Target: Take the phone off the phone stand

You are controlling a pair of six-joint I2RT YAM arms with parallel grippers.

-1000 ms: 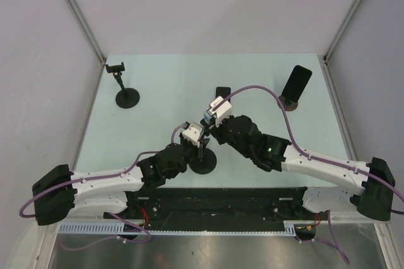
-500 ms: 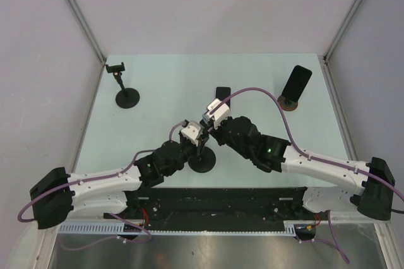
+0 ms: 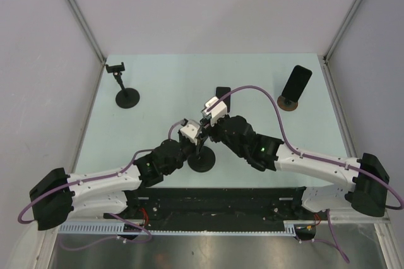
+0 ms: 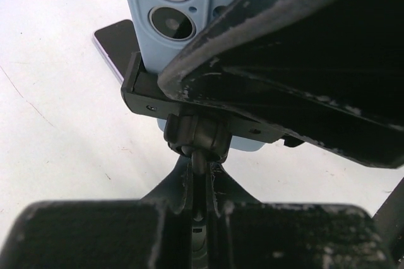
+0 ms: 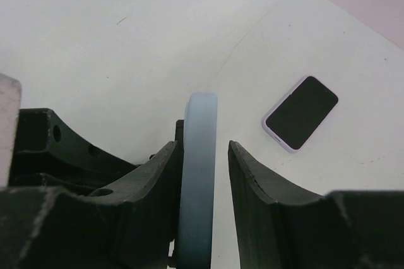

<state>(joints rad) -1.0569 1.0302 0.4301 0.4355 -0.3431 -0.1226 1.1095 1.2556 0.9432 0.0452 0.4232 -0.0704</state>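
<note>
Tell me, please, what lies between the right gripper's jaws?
The right gripper straddles the light-blue phone, seen edge-on in the right wrist view; it touches one jaw, with a bare gap before the other.

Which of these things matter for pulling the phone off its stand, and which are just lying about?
In the job:
blue phone; its stand; left claw, shut on the stand's stem; right claw, open around the phone.

Lying about:
flat phone; empty stand, far left; propped phone, far right.
</note>
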